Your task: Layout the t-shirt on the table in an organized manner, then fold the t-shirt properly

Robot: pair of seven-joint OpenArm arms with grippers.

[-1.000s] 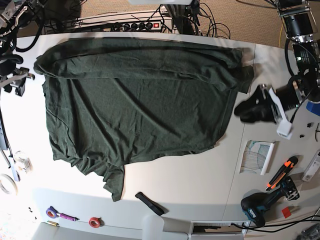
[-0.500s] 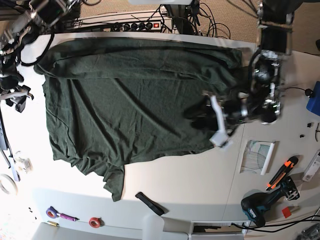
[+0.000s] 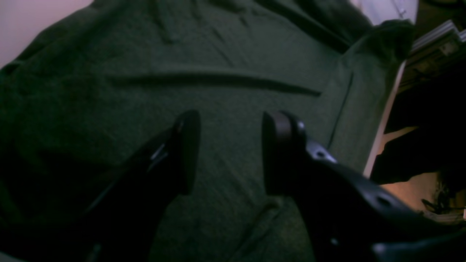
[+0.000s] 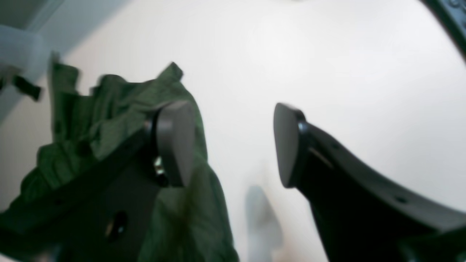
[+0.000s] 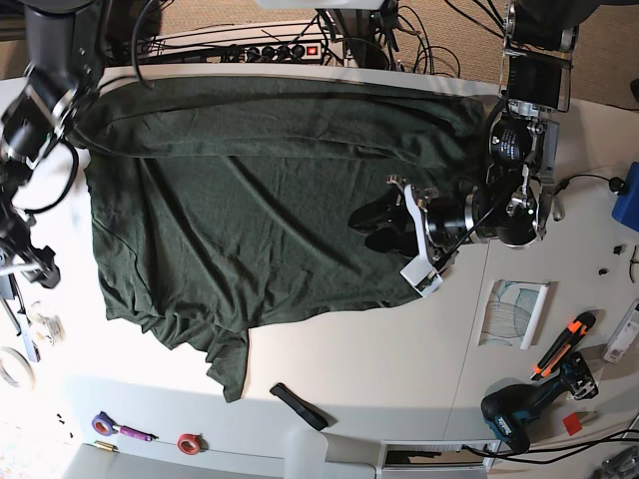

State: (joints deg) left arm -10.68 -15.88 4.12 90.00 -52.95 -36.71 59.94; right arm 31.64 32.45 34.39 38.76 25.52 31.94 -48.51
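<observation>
Left pincer [image 3: 230, 151] farther over t-shirt [image 5: 240, 200], jaws apart; right pincer [image 4: 233, 145] likewise apart, blurred.

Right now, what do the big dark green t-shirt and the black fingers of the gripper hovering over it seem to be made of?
Dark green t-shirt: soft knit fabric, probably cotton jersey; matte, with loose wrinkles and a stitched seam. Left gripper fingers: hard moulded plastic, likely, smooth with a dull sheen and screw holes.
</observation>
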